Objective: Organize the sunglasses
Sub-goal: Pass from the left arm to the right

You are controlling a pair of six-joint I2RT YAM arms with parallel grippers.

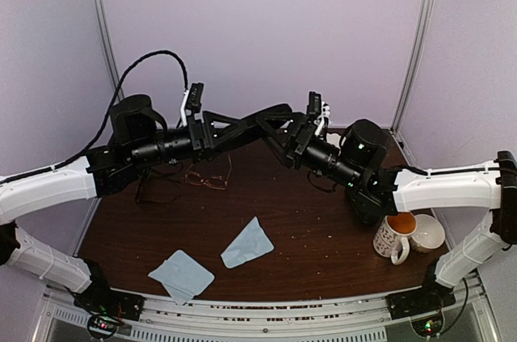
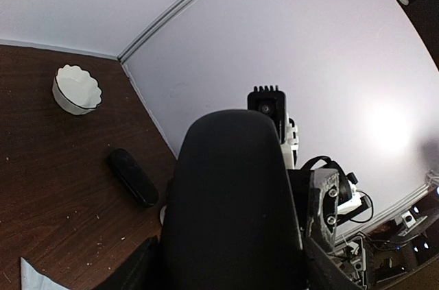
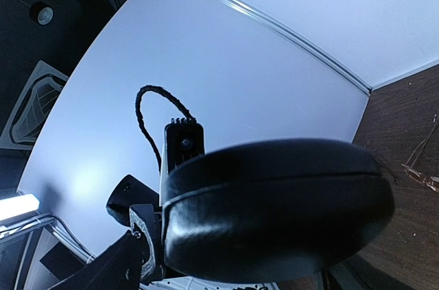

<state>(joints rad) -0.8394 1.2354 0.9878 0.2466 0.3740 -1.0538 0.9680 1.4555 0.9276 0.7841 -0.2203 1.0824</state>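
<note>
A black oblong glasses case (image 1: 271,116) hangs in the air between both arms, above the back of the table. My left gripper (image 1: 241,126) is shut on it; the case (image 2: 233,208) fills the left wrist view between the fingers (image 2: 322,201). My right gripper (image 1: 291,137) stands around the other end of the case (image 3: 274,208). Both of its fingers (image 3: 146,242) show, but its grip is unclear. The reddish-copper sunglasses (image 1: 207,181) lie on the table under the left arm, also seen in the right wrist view (image 3: 420,166). A dark-framed pair (image 1: 157,188) lies to their left.
Two light-blue cloths (image 1: 247,242) (image 1: 181,275) lie near the front. A mug (image 1: 394,237) and a white bowl (image 1: 429,231) stand at the right. The bowl (image 2: 77,89) and a second dark oblong thing (image 2: 134,177) show on the table in the left wrist view.
</note>
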